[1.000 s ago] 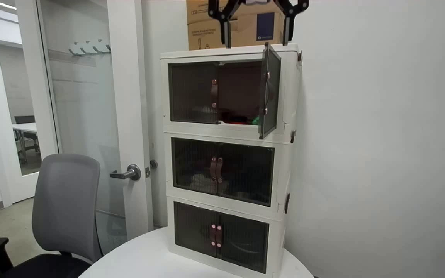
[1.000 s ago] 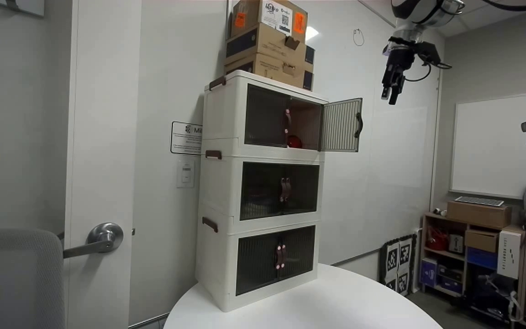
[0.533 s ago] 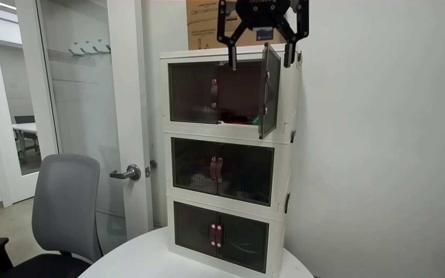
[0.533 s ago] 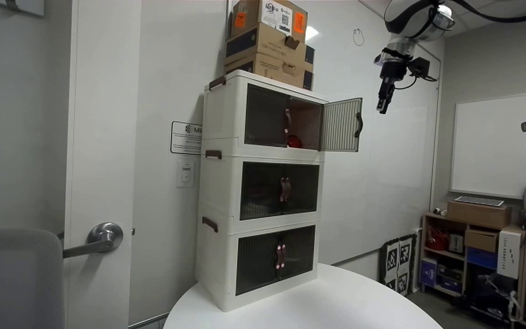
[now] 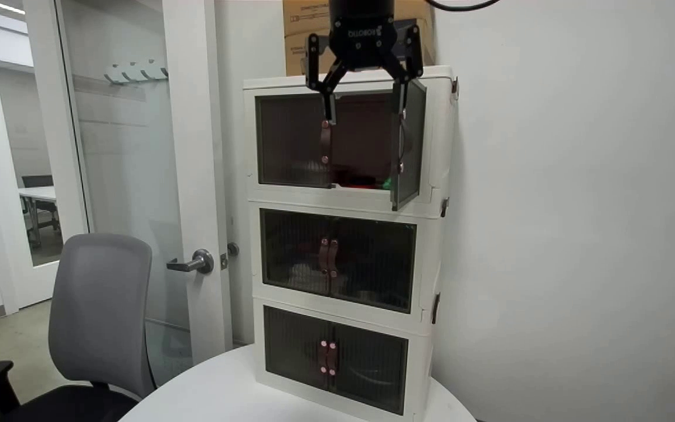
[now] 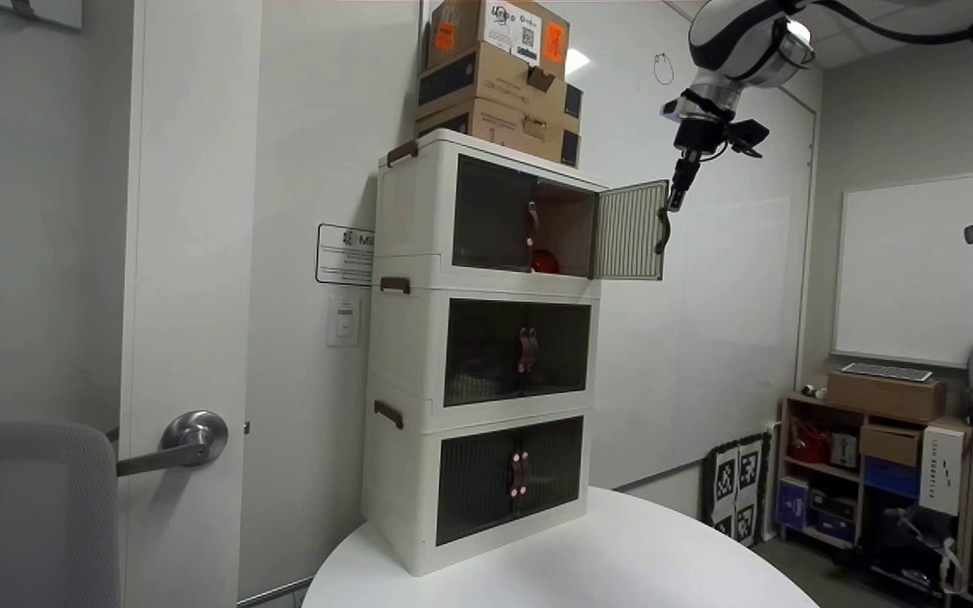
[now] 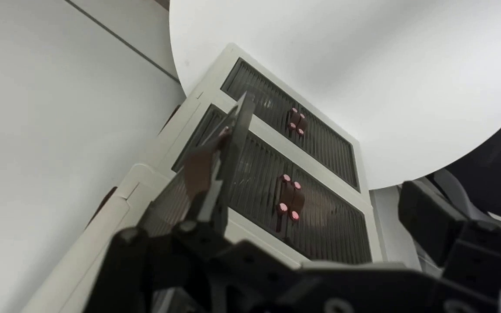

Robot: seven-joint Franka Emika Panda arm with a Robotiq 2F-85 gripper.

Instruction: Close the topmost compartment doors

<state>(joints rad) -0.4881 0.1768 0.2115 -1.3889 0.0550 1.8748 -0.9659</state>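
The topmost compartment doors are smoky translucent panels on the highest tier of the cream cabinet (image 5: 343,202). One door (image 5: 290,140) (image 6: 491,215) lies flush with the front. The other door (image 5: 411,152) (image 6: 630,232) is swung outward, uncovering the dark inside. Its edge and brown handle also show in the wrist view (image 7: 236,143). My gripper (image 5: 364,114) (image 6: 676,203) is open and empty, fingers pointing down, in front of the top tier. One finger is at the upper free edge of the swung-out door and seems to touch it. The wrist view shows the fingers (image 7: 318,211) wide apart.
Cardboard boxes (image 6: 499,93) are stacked on the cabinet. The cabinet stands on a round white table (image 6: 622,557). The middle (image 5: 367,258) and lowest (image 5: 367,363) tier doors are shut. A red object (image 6: 545,262) lies inside the top tier. A grey chair (image 5: 100,310) stands beside the table.
My gripper has come down and toward the cabinet, to the swung-out door's upper edge. It stays open. That door has shifted very slightly toward the flush one.
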